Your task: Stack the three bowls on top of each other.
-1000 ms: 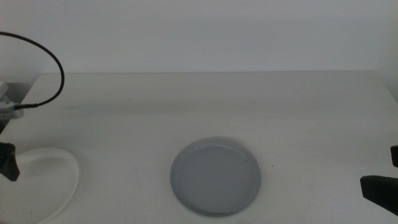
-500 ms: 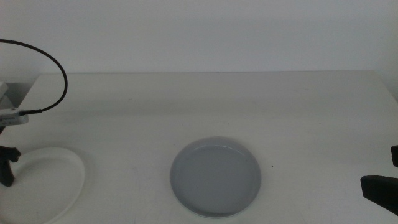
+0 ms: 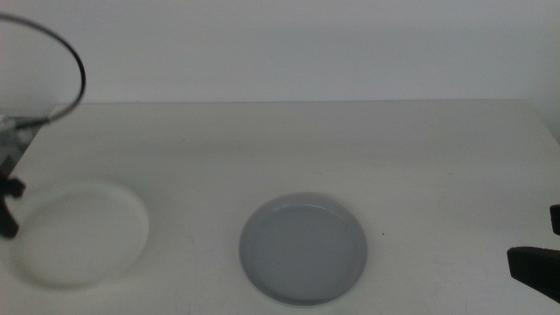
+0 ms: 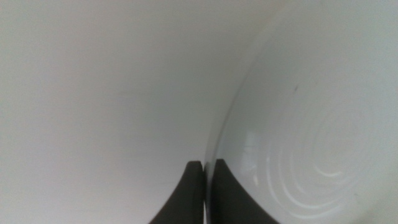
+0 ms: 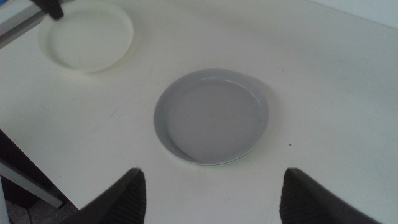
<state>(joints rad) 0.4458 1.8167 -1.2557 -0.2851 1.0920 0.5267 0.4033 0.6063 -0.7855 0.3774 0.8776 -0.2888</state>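
Observation:
The grey bowl (image 3: 304, 248) sits on the table near the front middle; it also shows in the right wrist view (image 5: 211, 115). My left gripper (image 3: 9, 206) is at the far left, shut on the rim of the white bowl (image 3: 79, 232). The left wrist view shows its jaws (image 4: 208, 171) pinched on that rim (image 4: 311, 124). The white bowl also shows in the right wrist view (image 5: 87, 37). My right gripper (image 5: 214, 199) is open and empty, waiting at the front right (image 3: 534, 267). The mint green bowl is out of view.
The white table (image 3: 289, 149) runs back to a pale wall. A black cable (image 3: 74, 66) loops above the left arm. The table's left edge (image 5: 25, 180) and right edge (image 3: 547, 122) are in view.
The left gripper has carried the white bowl to the right, toward the grey bowl, and it looks raised. The grey bowl and the right gripper have not moved.

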